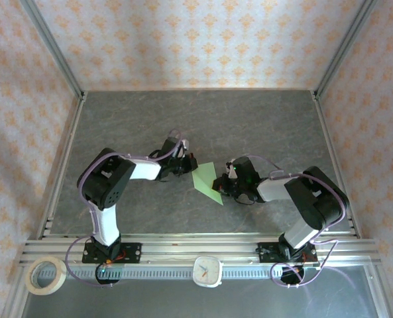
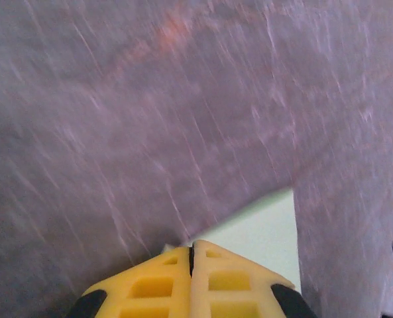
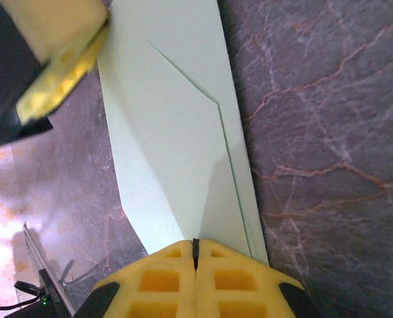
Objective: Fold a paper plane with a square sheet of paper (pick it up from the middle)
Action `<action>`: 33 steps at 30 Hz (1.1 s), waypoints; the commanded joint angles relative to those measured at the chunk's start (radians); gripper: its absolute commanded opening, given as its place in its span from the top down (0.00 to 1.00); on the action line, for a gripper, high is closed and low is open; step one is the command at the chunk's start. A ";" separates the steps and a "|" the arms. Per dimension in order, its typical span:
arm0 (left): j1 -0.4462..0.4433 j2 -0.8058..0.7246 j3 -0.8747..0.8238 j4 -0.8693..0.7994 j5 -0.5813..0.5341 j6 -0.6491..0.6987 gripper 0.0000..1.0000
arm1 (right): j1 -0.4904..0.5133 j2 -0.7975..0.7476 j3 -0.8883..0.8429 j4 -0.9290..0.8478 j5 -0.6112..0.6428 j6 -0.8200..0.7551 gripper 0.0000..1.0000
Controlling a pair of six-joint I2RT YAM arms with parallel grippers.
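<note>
Top external: left gripper (image 1: pixel 186 163) and right gripper (image 1: pixel 226 182) face each other over the grey table (image 1: pixel 203 119). The pale green paper sheet (image 1: pixel 205 179), partly folded, lies between their tips, one end at each. A tape roll (image 1: pixel 46 275) and a small clock (image 1: pixel 207 270) sit on the rail well behind both arms.

Left wrist: yellow fingers (image 2: pixel 150 285) pressed together, no gap at the seam. The sheet (image 2: pixel 266 232) starts right at the fingertips and spreads ahead and to the right of them. Cannot tell whether its edge is nipped. Picture blurred.

Right wrist: yellow fingers (image 3: pixel 239 278) closed tight. The sheet (image 3: pixel 176 152) runs from the seam straight ahead, and its near edge goes in at the tips: pinched. A slanted fold line and a long crease show ahead of the tips. The left gripper (image 3: pixel 57 59) is at the sheet's far left corner, touching it.
</note>
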 commanded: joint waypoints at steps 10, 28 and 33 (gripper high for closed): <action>0.006 -0.135 0.019 -0.128 -0.126 0.017 0.96 | 0.000 0.036 -0.033 -0.215 0.034 -0.069 1.00; -0.126 -0.016 0.002 -0.078 -0.046 0.045 0.98 | -0.004 0.015 -0.021 -0.214 0.025 -0.050 1.00; -0.126 0.010 -0.004 -0.114 -0.087 0.089 1.00 | -0.004 -0.037 0.022 -0.206 0.001 -0.023 1.00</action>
